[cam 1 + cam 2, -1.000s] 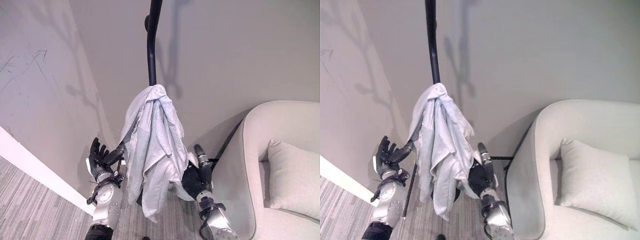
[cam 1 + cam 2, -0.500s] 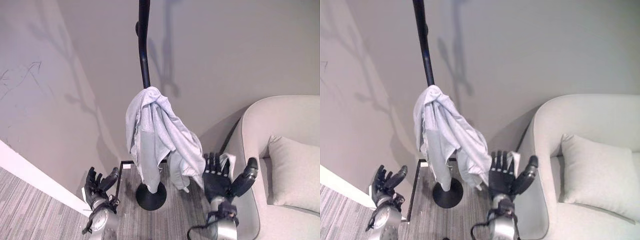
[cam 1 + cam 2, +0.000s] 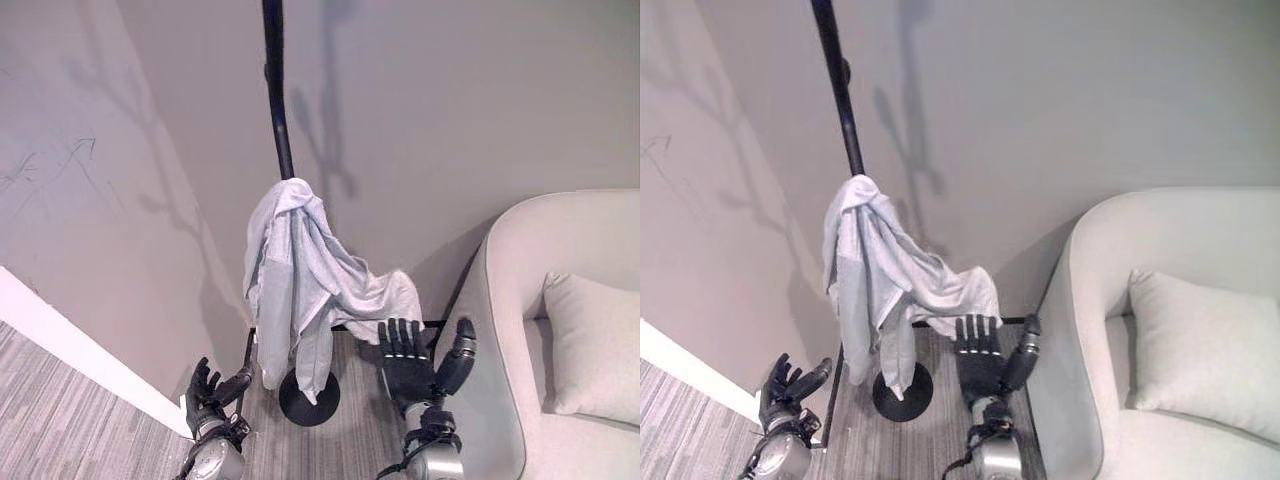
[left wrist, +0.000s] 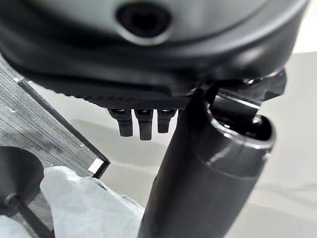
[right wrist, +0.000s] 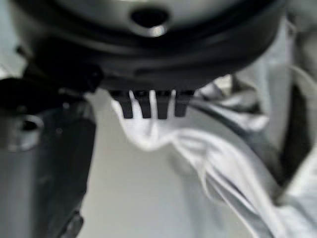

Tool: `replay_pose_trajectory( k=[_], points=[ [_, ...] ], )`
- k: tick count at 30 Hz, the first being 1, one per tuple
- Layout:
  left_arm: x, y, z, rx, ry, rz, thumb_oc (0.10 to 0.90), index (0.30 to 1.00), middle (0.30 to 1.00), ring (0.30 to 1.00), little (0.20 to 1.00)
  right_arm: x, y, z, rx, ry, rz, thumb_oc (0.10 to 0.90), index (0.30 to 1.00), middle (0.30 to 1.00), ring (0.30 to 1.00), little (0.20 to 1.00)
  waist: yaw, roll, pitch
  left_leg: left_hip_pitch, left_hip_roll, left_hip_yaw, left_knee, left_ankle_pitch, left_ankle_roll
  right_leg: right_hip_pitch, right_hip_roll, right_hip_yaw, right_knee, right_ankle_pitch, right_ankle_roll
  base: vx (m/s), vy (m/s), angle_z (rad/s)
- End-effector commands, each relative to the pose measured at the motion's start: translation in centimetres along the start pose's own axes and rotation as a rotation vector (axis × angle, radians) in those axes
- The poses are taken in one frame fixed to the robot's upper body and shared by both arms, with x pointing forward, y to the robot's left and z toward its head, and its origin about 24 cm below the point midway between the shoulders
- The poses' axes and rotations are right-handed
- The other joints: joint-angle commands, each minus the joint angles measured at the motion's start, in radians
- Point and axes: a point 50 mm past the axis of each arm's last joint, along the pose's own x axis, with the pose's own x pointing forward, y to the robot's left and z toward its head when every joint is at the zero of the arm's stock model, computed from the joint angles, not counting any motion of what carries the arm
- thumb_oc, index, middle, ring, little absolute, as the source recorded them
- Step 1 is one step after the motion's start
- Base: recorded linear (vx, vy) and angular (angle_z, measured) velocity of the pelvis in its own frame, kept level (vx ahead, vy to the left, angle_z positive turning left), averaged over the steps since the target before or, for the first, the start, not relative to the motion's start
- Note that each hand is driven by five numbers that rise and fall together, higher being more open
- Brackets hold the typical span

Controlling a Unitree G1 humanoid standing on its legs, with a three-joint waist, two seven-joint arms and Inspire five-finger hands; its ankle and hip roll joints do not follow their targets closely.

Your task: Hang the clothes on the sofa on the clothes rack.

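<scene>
Left eye view: my right robot hand [image 3: 407,362], fingers spread, sits just under the shirt's [image 3: 300,280] trailing corner. My left robot hand [image 3: 212,392] hangs open, holding nothing, near the rack [image 3: 277,120] base. That shirt drapes over the rack, beside the sofa [image 3: 560,300].

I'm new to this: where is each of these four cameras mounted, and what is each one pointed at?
Left eye view: on the head, looking down at the garment hung on the rack, sofa beside; both open hands below.
Right eye view: the same scene from slightly aside; left hand, right hand.
Left wrist view: on the left wrist, looking past its thumb at the rack's base and cloth.
Right wrist view: on the right wrist, fingers against the cloth.
All four share the garment.
</scene>
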Motion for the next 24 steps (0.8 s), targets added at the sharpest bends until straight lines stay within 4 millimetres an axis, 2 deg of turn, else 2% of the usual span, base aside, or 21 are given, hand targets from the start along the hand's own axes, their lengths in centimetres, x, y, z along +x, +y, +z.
replay_pose_trajectory(
  k=[1, 4, 6, 8, 9, 10, 11, 12, 13, 14, 16, 17, 19, 20, 22, 24],
  points=[
    [1.8, -1.4, 4.0, 0.049, -0.204, -0.065, 0.800, 0.900, 0.900, 0.900, 0.900, 0.6, 4.2, -0.4, -0.074, 0.009, 0.254, 0.800, 0.900, 0.900, 0.900, 0.900, 0.011, -0.024, 0.001, 0.080, 0.048, 0.038, 0.006, -0.133, -0.030, 0.033, -0.073, -0.053, -0.040, 0.292, 0.073, 0.00, 0.000, 0.00],
    [1.9, -0.7, 3.5, 0.037, -0.189, -0.020, 0.800, 0.900, 0.900, 0.900, 0.900, 0.6, 3.7, 0.5, -0.016, -0.054, 0.224, 0.800, 0.900, 0.900, 0.900, 0.900, 0.007, -0.025, -0.002, 0.080, 0.049, 0.036, 0.006, -0.135, -0.031, 0.036, -0.072, -0.056, -0.045, 0.288, 0.074, 0.00, -0.005, -0.01],
    [1.8, -0.2, 2.6, 0.034, -0.157, 0.023, 0.800, 0.900, 0.900, 0.900, 0.900, 0.6, 3.5, 1.2, 0.163, -0.176, 0.205, 0.800, 0.900, 0.900, 0.900, 0.900, 0.006, -0.026, -0.007, 0.080, 0.052, 0.034, 0.006, -0.135, -0.033, 0.040, -0.068, -0.059, -0.051, 0.278, 0.072, -0.01, -0.015, -0.02],
    [1.8, -0.4, 2.3, 0.045, -0.148, 0.025, 0.800, 0.900, 0.900, 0.900, 0.900, 0.6, 2.4, 0.5, 0.194, -0.155, 0.148, 0.800, 0.900, 0.900, 0.900, 0.900, 0.005, -0.028, -0.007, 0.082, 0.053, 0.034, 0.006, -0.136, -0.035, 0.039, -0.065, -0.057, -0.049, 0.270, 0.070, -0.02, -0.005, 0.00],
    [1.9, -0.4, 2.2, 0.080, -0.143, 0.018, 0.800, 0.900, 0.900, 0.900, 0.900, 0.4, 1.9, 0.2, 0.145, -0.109, 0.128, 0.800, 0.900, 0.900, 0.900, 0.900, 0.006, -0.030, -0.005, 0.081, 0.054, 0.034, 0.006, -0.134, -0.036, 0.038, -0.065, -0.057, -0.048, 0.273, 0.068, -0.05, -0.012, 0.00],
    [2.0, -0.1, 1.5, 0.136, -0.113, 0.000, 0.800, 0.900, 0.900, 0.900, 0.900, 0.2, 0.4, 0.2, 0.048, -0.041, 0.071, 0.800, 0.900, 0.900, 0.900, 0.900, 0.007, -0.033, 0.000, 0.082, 0.054, 0.034, 0.006, -0.134, -0.038, 0.039, -0.065, -0.055, -0.044, 0.275, 0.068, -0.05, -0.006, 0.00],
    [2.1, 0.0, 1.2, 0.161, -0.096, -0.012, 0.800, 0.900, 0.900, 0.900, 0.900, 0.1, -0.3, 0.3, -0.004, -0.020, 0.048, 0.800, 0.900, 0.900, 0.900, 0.900, 0.007, -0.033, 0.000, 0.079, 0.055, 0.034, 0.006, -0.132, -0.039, 0.036, -0.064, -0.055, -0.044, 0.278, 0.067, -0.05, -0.007, 0.03],
    [2.1, 0.6, 0.3, 0.231, -0.054, -0.048, 0.800, 0.900, 0.900, 0.900, 0.900, -0.4, -3.4, 1.1, -0.168, 0.020, -0.079, 0.800, 0.900, 0.900, 0.900, 0.900, 0.005, -0.033, 0.007, 0.078, 0.055, 0.034, 0.006, -0.133, -0.040, 0.035, -0.065, -0.055, -0.043, 0.278, 0.067, -0.05, 0.001, 0.03],
    [2.0, 1.1, -0.5, 0.226, -0.006, -0.076, 0.800, 0.900, 0.900, 0.900, 0.900, -1.0, -6.0, 1.8, -0.309, 0.048, -0.201, 0.800, 0.900, 0.900, 0.900, 0.900, 0.003, -0.032, 0.011, 0.078, 0.055, 0.033, 0.006, -0.133, -0.039, 0.034, -0.066, -0.054, -0.043, 0.275, 0.069, -0.04, 0.001, 0.02],
    [2.0, 1.1, -0.5, 0.226, -0.006, -0.077, 0.800, 0.900, 0.900, 0.900, 0.900, -1.0, -6.0, 1.8, -0.309, 0.048, -0.201, 0.800, 0.900, 0.900, 0.900, 0.900, 0.003, -0.031, 0.010, 0.077, 0.055, 0.033, 0.006, -0.133, -0.040, 0.033, -0.066, -0.054, -0.044, 0.276, 0.068, 0.00, 0.000, 0.00],
    [1.7, 2.3, -1.7, 0.207, 0.068, -0.102, 0.800, 0.900, 0.900, 0.900, 0.900, -1.7, -9.2, 3.4, -0.419, 0.024, -0.370, 0.800, 0.900, 0.900, 0.900, 0.900, 0.001, -0.029, 0.013, 0.075, 0.054, 0.033, 0.006, -0.132, -0.040, 0.033, -0.067, -0.053, -0.050, 0.278, 0.070, 0.00, 0.000, 0.00],
    [1.7, 2.3, -1.7, 0.207, 0.067, -0.102, 0.800, 0.900, 0.900, 0.900, 0.900, -1.6, -9.2, 3.4, -0.418, 0.024, -0.370, 0.800, 0.900, 0.900, 0.900, 0.900, 0.001, -0.029, 0.013, 0.074, 0.054, 0.033, 0.006, -0.132, -0.040, 0.033, -0.067, -0.053, -0.050, 0.278, 0.070, -0.02, 0.010, -0.05],
    [1.3, 3.7, -3.5, 0.257, 0.161, -0.113, 0.800, 0.900, 0.900, 0.900, 0.900, -1.6, -10.9, 5.2, -0.488, -0.031, -0.484, 0.800, 0.900, 0.900, 0.900, 0.900, 0.003, -0.026, 0.016, 0.076, 0.051, 0.034, 0.006, -0.133, -0.040, 0.036, -0.069, -0.053, -0.052, 0.279, 0.073, -0.02, 0.025, -0.06],
    [1.0, 4.6, -4.8, 0.289, 0.223, -0.108, 0.800, 0.900, 0.900, 0.900, 0.900, -2.3, -12.6, 6.4, -0.505, -0.069, -0.599, 0.800, 0.900, 0.900, 0.900, 0.900, 0.004, -0.024, 0.016, 0.076, 0.050, 0.032, 0.006, -0.135, -0.038, 0.037, -0.070, -0.054, -0.053, 0.281, 0.074, 0.00, 0.000, 0.00],
    [0.4, 6.1, -6.5, 0.321, 0.314, -0.063, 0.800, 0.900, 0.900, 0.900, 0.900, -3.5, -14.3, 7.4, -0.512, -0.091, -0.732, 0.800, 0.900, 0.900, 0.900, 0.900, 0.007, -0.023, 0.014, 0.074, 0.048, 0.027, 0.006, -0.136, -0.037, 0.035, -0.069, -0.056, -0.053, 0.284, 0.075, 0.00, 0.000, 0.00],
    [0.1, 6.6, -7.2, 0.333, 0.351, -0.044, 0.800, 0.900, 0.900, 0.900, 0.900, -3.9, -14.9, 7.6, -0.500, -0.100, -0.775, 0.800, 0.900, 0.900, 0.900, 0.900, 0.008, -0.023, 0.016, 0.074, 0.047, 0.025, 0.006, -0.136, -0.036, 0.036, -0.069, -0.057, -0.052, 0.284, 0.076, 0.00, 0.005, 0.03]
  ],
)
